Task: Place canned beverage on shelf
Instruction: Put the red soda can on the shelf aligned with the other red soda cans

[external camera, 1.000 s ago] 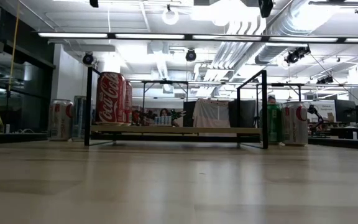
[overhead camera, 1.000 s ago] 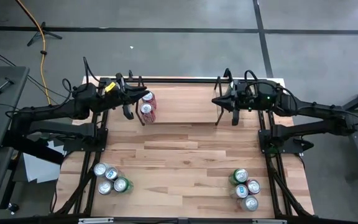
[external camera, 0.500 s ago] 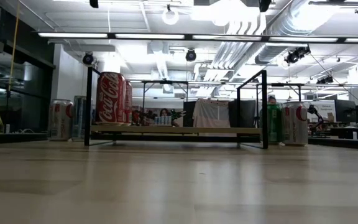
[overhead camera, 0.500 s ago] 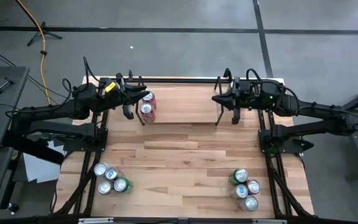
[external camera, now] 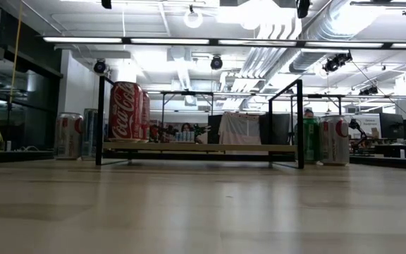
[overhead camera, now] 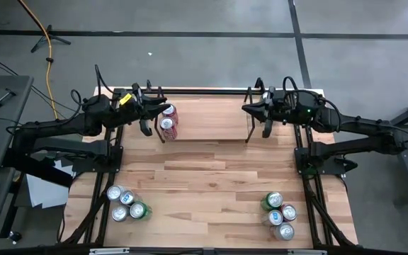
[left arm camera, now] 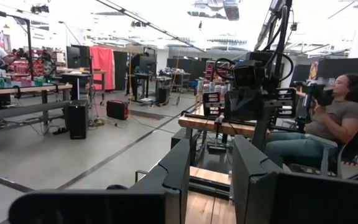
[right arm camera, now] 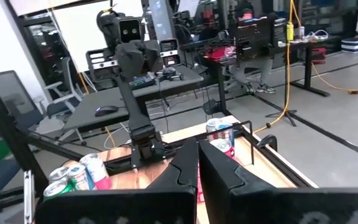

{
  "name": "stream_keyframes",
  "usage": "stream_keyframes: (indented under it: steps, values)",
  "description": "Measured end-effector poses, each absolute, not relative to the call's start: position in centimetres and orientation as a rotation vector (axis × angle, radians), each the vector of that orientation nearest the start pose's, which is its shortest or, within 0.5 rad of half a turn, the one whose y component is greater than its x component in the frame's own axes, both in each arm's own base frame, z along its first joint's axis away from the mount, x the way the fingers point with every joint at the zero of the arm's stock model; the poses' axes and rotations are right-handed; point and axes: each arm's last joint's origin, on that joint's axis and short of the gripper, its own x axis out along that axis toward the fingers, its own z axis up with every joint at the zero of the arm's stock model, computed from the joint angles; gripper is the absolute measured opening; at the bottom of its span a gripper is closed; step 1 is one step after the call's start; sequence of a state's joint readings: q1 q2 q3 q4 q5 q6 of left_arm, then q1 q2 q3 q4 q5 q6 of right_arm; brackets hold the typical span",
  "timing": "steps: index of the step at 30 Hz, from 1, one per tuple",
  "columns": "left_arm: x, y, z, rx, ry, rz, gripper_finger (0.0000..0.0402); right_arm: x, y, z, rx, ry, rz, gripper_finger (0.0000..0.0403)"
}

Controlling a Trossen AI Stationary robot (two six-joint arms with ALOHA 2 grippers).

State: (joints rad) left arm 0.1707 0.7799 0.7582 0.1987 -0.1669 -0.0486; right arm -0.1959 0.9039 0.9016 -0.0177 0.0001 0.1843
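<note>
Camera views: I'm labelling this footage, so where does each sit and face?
High: above the table, looking straight down; both arms, left gripper and right gripper at the shelf's ends.
Low: tabletop height, level toward shelf and red cans; no arm.
Left wrist: past its own fingers into the room, a seated person.
Right wrist: past its own fingers toward the red cans and left arm.
Shared: high, low and right wrist show the red cans.
</note>
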Motion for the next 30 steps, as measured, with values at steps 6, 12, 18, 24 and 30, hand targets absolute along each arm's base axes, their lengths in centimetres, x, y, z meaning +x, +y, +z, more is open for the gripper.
stream_keyframes:
  steps: [6, 12, 18, 24, 30]
  values:
    - [17.00, 3.42, 36.08, -0.047, -0.186, 0.332, 0.0045, 19.47, -3.86, 36.84, 0.204, 0.000, -0.197, 0.0000]
    - [17.01, 3.47, 35.91, -0.049, -0.169, 0.350, 0.0045, 19.47, -3.86, 36.84, 0.204, 0.000, -0.197, 0.0000]
    - [17.06, 3.50, 35.49, -0.049, -0.124, 0.360, 0.0045, 19.47, -3.86, 36.84, 0.203, 0.000, -0.197, 0.0000]
    - [17.07, 3.50, 35.42, -0.049, -0.118, 0.362, 0.0045, 19.47, -3.86, 36.84, 0.203, 0.000, -0.197, 0.0000]
    - [17.03, 3.60, 35.42, -0.019, -0.112, 0.400, 0.0065, 19.47, -3.86, 36.84, 0.203, 0.000, -0.197, 0.0000]
